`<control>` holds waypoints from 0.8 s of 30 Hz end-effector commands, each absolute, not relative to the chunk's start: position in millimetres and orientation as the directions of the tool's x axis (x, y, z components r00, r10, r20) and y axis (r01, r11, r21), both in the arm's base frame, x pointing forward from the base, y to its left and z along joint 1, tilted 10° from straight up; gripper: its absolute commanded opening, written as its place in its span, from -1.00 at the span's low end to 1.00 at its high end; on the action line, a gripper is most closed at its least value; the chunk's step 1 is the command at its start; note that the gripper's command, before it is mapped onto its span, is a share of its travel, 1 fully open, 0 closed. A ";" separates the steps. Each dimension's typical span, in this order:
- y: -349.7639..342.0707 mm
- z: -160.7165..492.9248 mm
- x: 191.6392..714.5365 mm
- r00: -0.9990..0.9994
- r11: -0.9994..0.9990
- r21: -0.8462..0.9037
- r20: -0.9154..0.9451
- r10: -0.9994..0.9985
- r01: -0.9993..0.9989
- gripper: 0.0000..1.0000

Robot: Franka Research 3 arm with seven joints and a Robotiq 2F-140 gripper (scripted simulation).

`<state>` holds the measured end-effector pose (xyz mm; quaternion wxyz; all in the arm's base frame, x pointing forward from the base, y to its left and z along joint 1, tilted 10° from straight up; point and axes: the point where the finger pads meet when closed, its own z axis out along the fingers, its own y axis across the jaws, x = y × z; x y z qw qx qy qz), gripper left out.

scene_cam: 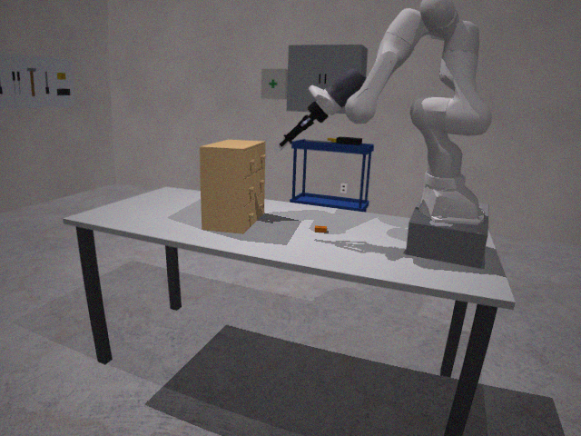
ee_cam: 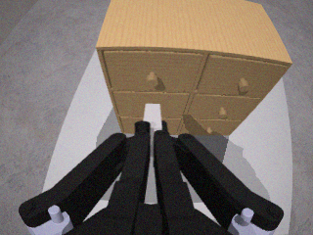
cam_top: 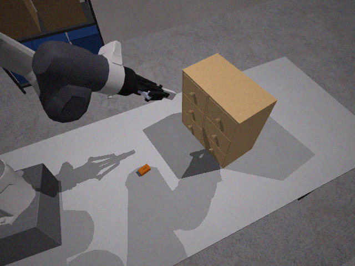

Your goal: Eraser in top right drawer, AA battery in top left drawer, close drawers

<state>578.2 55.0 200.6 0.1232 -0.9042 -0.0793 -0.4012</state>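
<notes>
The small wooden chest stands upright on the table, with all its drawers pushed in flush. It also shows in the side view and in the wrist view. Its top left drawer knob and top right drawer knob face my gripper. My gripper is shut and empty. It hangs in the air a short way in front of the top row, apart from the chest. A small orange block lies on the table in front of the chest. I see no AA battery.
The robot's grey base block stands at the table's end. A blue shelf stands on the floor behind the table. The chest is near the table's far side.
</notes>
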 end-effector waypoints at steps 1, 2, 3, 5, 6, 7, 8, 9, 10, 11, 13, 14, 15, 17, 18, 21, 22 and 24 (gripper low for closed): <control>55.2 200.1 570.1 0.684 -0.957 -0.172 0.728 0.038 0.235 -1.00; 55.2 200.1 570.1 0.684 -0.957 -0.172 0.728 0.038 0.235 -1.00; 54.4 202.8 568.4 0.684 -0.957 -0.172 0.728 0.038 0.235 -1.00; 52.6 208.0 565.0 0.684 -0.957 -0.172 0.728 0.038 0.235 -1.00; 51.7 210.6 563.3 0.684 -0.957 -0.172 0.728 0.038 0.235 -1.00; 50.9 213.1 561.7 0.684 -0.957 -0.172 0.728 0.038 0.235 -1.00; 50.0 215.6 560.1 0.684 -0.957 -0.172 0.728 0.038 0.235 -1.00; 49.2 218.0 558.6 0.684 -0.957 -0.171 0.728 0.038 0.235 -1.00; 48.5 220.3 557.2 0.684 -0.957 -0.172 0.728 0.038 0.235 -1.00; 47.7 222.4 555.8 0.684 -0.957 -0.172 0.728 0.038 0.235 -1.00; 46.4 226.2 553.3 0.684 -0.957 -0.172 0.728 0.038 0.235 -1.00; 45.9 227.9 552.3 0.684 -0.957 -0.172 0.728 0.038 0.235 -1.00; 45.4 229.3 551.4 0.684 -0.957 -0.172 0.728 0.038 0.235 -1.00; 44.7 231.6 549.9 0.684 -0.957 -0.172 0.728 0.038 0.235 -1.00; 44.7 231.6 549.9 0.684 -0.957 -0.172 0.728 0.038 0.235 -1.00; 44.2 233.0 549.0 0.684 -0.957 -0.172 0.728 0.038 0.235 -1.00; 44.0 233.5 548.7 0.684 -0.957 -0.172 0.728 0.038 0.235 -1.00; 43.9 233.9 548.4 0.684 -0.957 -0.171 0.728 0.038 0.235 -1.00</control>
